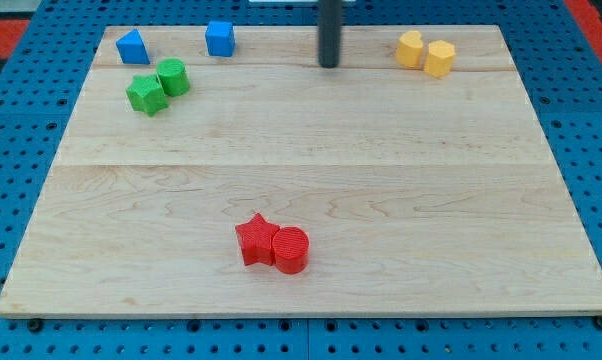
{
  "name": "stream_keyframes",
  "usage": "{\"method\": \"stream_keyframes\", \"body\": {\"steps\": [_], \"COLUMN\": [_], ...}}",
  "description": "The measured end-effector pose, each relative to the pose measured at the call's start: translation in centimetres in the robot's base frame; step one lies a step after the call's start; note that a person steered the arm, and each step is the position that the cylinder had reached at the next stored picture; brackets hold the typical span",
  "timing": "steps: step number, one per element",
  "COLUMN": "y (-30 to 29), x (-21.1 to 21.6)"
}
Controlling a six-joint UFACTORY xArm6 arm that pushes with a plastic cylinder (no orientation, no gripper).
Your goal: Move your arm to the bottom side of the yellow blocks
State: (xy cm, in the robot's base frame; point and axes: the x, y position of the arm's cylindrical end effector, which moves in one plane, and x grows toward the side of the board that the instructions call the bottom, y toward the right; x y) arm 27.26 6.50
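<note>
Two yellow blocks sit side by side near the view's top right: a rounded yellow block (410, 49) and a yellow hexagonal block (440, 58), touching. My tip (328, 65) rests on the board near the top centre, well to the left of the yellow blocks and roughly level with them. The dark rod rises straight up out of the view.
A blue block (132, 47) and a blue cube (220, 38) lie at the top left. A green star (146, 95) and green cylinder (173, 76) touch just below them. A red star (255, 240) and red cylinder (290, 250) touch at the bottom centre.
</note>
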Motion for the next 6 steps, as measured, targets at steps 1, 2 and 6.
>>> {"method": "stream_keyframes", "body": {"steps": [1,2,6], "y": [2.4,2.5,7.7], "x": [0.9,2.8,7.3]}}
